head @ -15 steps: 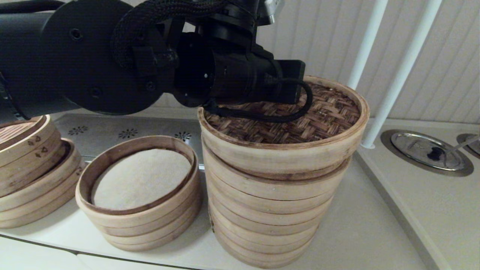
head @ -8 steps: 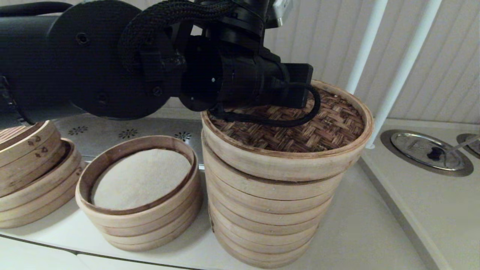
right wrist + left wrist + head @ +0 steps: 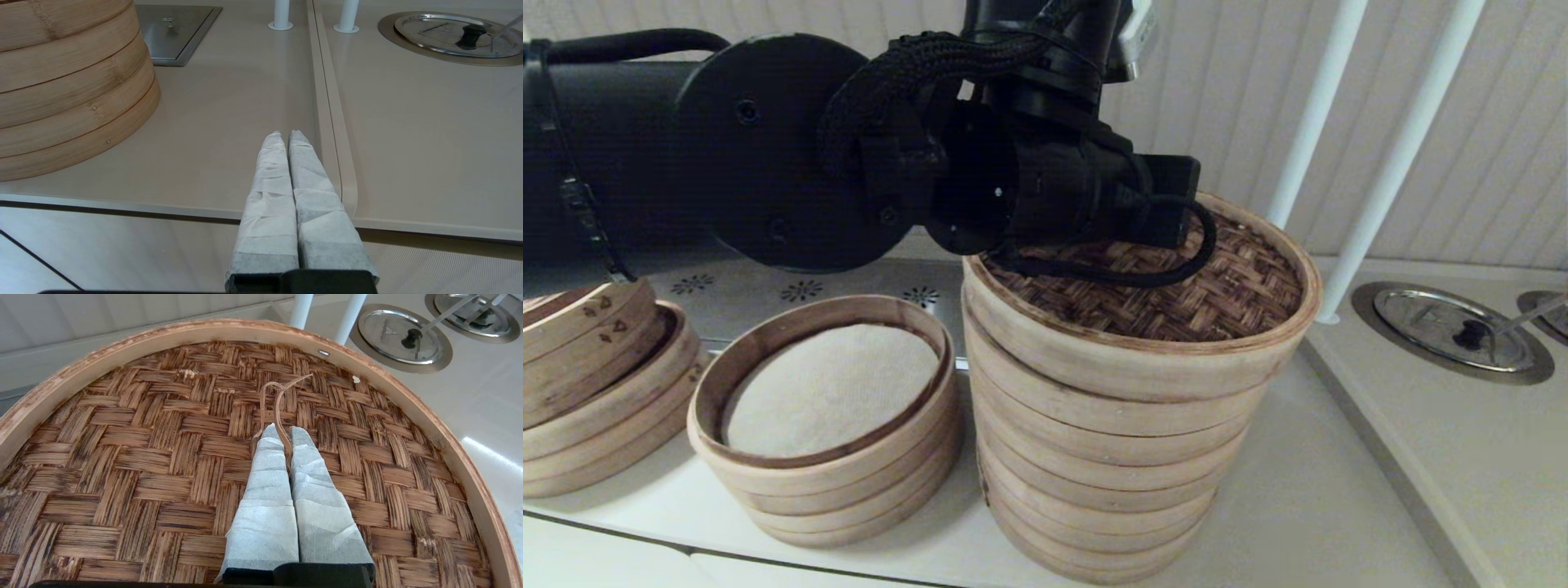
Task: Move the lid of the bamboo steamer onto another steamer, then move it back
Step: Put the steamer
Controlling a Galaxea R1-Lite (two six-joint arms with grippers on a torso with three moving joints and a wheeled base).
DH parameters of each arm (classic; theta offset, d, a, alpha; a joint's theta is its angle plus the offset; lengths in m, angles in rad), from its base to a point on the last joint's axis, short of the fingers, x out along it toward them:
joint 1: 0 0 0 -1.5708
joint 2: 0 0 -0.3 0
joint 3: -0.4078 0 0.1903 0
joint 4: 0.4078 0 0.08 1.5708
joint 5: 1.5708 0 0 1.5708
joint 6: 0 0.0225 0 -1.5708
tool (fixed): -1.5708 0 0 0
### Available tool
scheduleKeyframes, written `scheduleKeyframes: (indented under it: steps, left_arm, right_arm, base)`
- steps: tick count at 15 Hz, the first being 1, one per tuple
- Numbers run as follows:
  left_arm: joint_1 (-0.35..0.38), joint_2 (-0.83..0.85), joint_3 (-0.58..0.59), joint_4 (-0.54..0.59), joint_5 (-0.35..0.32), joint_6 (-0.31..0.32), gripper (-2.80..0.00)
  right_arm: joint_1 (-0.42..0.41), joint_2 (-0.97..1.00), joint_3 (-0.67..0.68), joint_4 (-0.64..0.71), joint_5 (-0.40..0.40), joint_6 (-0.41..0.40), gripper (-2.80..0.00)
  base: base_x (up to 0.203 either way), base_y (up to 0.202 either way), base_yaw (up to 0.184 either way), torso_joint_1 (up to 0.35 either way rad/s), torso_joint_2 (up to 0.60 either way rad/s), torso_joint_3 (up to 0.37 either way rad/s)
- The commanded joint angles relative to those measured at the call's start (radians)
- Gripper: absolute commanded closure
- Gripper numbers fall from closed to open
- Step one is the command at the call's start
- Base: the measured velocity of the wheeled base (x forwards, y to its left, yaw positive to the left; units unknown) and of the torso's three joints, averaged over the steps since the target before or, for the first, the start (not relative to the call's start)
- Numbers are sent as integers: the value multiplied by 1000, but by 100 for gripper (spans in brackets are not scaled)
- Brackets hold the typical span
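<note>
The bamboo steamer lid [image 3: 1233,298], dark woven top in a pale rim, lies level on the tallest steamer stack [image 3: 1103,474] at the middle of the counter. My left arm reaches over it from the left, and the wrist hides the fingers in the head view. In the left wrist view my left gripper [image 3: 284,430] is shut on the thin brown loop handle [image 3: 278,396] at the centre of the lid [image 3: 155,457]. My right gripper [image 3: 286,135] is shut and empty, hanging low over the counter's front edge, to the right of that stack [image 3: 69,90].
A shorter steamer stack [image 3: 833,486] with a white cloth liner stands left of the tall one. A tilted stack [image 3: 588,392] sits at the far left. Two white poles [image 3: 1311,122] rise behind. A round metal cover [image 3: 1454,331] is set in the counter at right.
The lid has sunk from a raised, tilted pose and now sits flat on the tall stack, with the gap under its rim closed. My left wrist came down with it.
</note>
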Motion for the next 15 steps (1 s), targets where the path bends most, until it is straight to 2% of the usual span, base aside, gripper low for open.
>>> scheduleKeyframes:
  steps: [1,15]
  left_arm:
    - [17,0,-6,0,1,-10,0]
    - [67,46,-4,-12,-1,-31,0]
  right_arm:
    - [0,0,2,0,0,0,0]
    - [0,0,2,0,0,0,0]
  base:
    - [0,0,0,0,0,0]
    - [0,0,0,0,0,0]
